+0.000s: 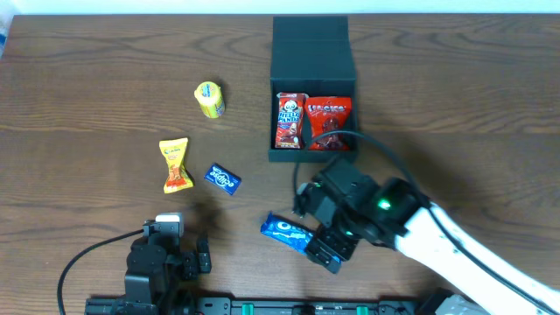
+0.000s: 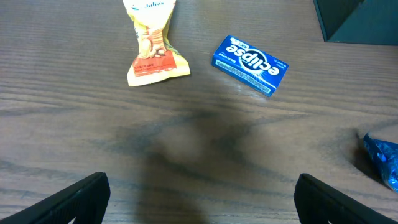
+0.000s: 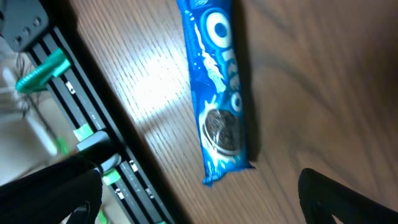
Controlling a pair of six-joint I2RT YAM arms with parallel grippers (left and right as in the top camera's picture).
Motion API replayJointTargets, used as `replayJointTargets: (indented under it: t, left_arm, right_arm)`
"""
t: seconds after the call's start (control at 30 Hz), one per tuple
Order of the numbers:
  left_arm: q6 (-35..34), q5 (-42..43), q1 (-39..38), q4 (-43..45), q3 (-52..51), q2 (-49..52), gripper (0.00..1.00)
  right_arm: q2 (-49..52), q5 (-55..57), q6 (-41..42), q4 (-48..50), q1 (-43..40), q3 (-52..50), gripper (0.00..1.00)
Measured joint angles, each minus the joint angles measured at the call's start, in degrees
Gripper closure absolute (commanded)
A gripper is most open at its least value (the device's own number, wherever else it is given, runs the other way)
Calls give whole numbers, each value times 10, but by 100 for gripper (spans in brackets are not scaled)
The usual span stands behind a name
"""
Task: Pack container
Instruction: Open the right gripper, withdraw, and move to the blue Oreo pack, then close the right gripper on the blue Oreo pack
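**Container open at the far side, two packets inside, both pairs of fingers spread wide**

Overhead: the container (image 1: pixel 312 66) sits on the wooden tabletop (image 1: pixel 105 105), toward the far edge and a little right of centre. It is a dark teal-green, matte, roughly square box, far larger than any of the snacks. A flap lid of the same colour is folded open beyond its far edge, and the whole box is uncovered. In the box a red Hello Panda packet (image 1: pixel 291 120) lies on the left. Another red snack packet (image 1: pixel 331 120) lies just beside it on the right. To the left of the container lie a yellow round snack (image 1: pixel 209 99), a yellow-and-orange sweet packet (image 1: pixel 176 164) and a blue Eclipse gum box (image 1: pixel 223 178), all apart from each other. A blue Oreo pack (image 1: pixel 284 230) lies near the container's front. The right arm (image 1: pixel 437 241) reaches in over its right end. The left arm (image 1: pixel 153 262) sits at the near edge, well apart from the container.

Left wrist: the left fingers (image 2: pixel 81 199) are spread wide with only bare tabletop between them. Ahead lie the sweet packet and the Eclipse gum box. One dark corner of the container shows at the top right.

Right wrist: the right fingers (image 3: pixel 348 199) are spread wide and hold nothing. The Oreo pack lies flat, its lower end just ahead of the gap between them, touching neither. A black rail (image 3: pixel 74 118) runs along the left.
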Motion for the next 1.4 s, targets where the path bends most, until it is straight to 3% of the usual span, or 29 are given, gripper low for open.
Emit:
replayJointTargets:
  t: [0.6,1.2,1.4]
  left_arm:
    - [0,0,0,0,0,0,4]
    - [0,0,0,0,0,0,4]
    - [0,0,0,0,0,0,5]
  right_arm:
    - [201,89,-22,104,47,0,1]
    - [259,115,-22,142,61,0,1]
    - [260,114,-24,143,63,0,18]
